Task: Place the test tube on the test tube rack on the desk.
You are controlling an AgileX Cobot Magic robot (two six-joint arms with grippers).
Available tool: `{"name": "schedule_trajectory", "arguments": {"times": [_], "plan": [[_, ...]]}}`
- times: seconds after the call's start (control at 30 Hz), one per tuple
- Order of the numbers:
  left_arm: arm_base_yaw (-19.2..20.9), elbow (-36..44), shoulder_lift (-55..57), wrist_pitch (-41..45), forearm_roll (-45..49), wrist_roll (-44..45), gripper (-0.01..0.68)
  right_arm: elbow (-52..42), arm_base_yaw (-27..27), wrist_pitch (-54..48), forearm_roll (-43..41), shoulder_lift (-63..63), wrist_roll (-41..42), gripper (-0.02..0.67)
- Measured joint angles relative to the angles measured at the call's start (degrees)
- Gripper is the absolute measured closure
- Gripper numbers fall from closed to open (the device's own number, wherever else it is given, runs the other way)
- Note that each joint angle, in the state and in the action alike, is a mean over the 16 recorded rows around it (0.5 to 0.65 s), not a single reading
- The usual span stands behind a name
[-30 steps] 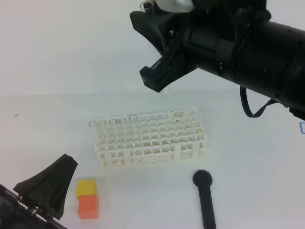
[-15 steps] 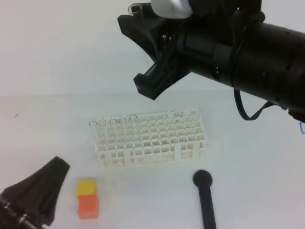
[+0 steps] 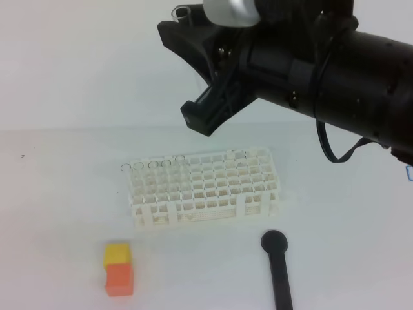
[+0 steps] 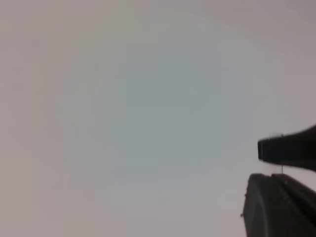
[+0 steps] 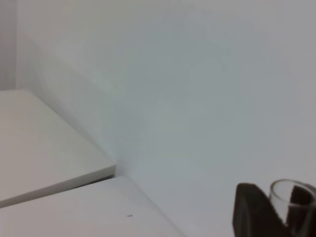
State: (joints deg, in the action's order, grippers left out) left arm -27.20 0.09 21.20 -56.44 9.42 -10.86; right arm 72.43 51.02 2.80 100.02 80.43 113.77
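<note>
High above the white rack (image 3: pixel 203 187) on the worktop (image 3: pixel 64 213), my right pincer (image 3: pixel 193 77) is clamped on the glass tube (image 5: pixel 291 200), which I judge could slip, miss a hole or strike the lattice coming down tilted, while my left pincer (image 4: pixel 281 163) sits closed and empty.

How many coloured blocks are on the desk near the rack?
2: a yellow block and an orange block touching it, both on the desk left of and nearer than the test tube rack. None seems hidden.
</note>
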Motion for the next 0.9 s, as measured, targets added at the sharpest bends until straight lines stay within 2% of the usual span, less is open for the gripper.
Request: {"name": "schedule_trajectory", "arguments": {"times": [0.4, 0.9], "plan": [[5.2, 0.1, -14.9, 0.0, 0.0, 0.0, 0.673, 0.0, 0.0, -0.1, 0.0, 0.0, 1.3, 0.524], [6.3, 0.0, -21.9, -1.2, 0.0, 0.0, 0.673, 0.0, 0.0, -0.1, 0.0, 0.0, 1.9, 0.524]]}}
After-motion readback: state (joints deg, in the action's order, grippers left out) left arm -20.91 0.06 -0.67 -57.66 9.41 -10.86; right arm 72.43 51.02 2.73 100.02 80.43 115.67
